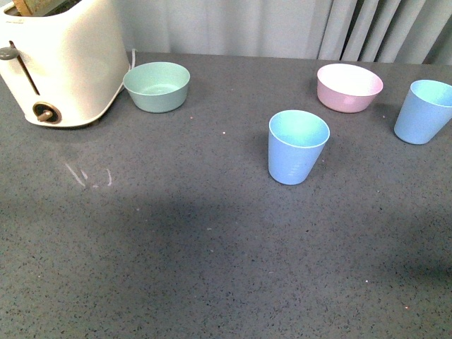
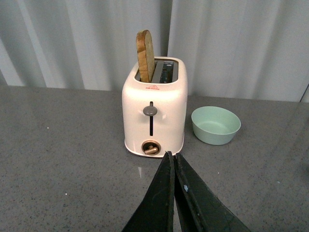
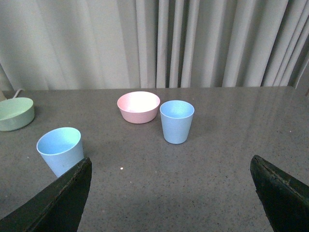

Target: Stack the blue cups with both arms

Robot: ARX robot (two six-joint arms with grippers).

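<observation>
Your left black gripper (image 2: 172, 155) was pinched fully together with nothing in it, aimed at the cream two-slot toaster (image 2: 154, 108). Your right black gripper (image 3: 170, 162) was spread wide and empty. Both arms seemed low and level, though the front view showed neither. The nearer light blue tapered plastic cup (image 1: 297, 148) stood upright around one o'clock. The farther blue cup (image 1: 422, 113) stood around two o'clock, near the pale pink bowl (image 1: 349, 87). Both looked light, stiff and slick, so you'd have pinched each at mid-wall.
</observation>
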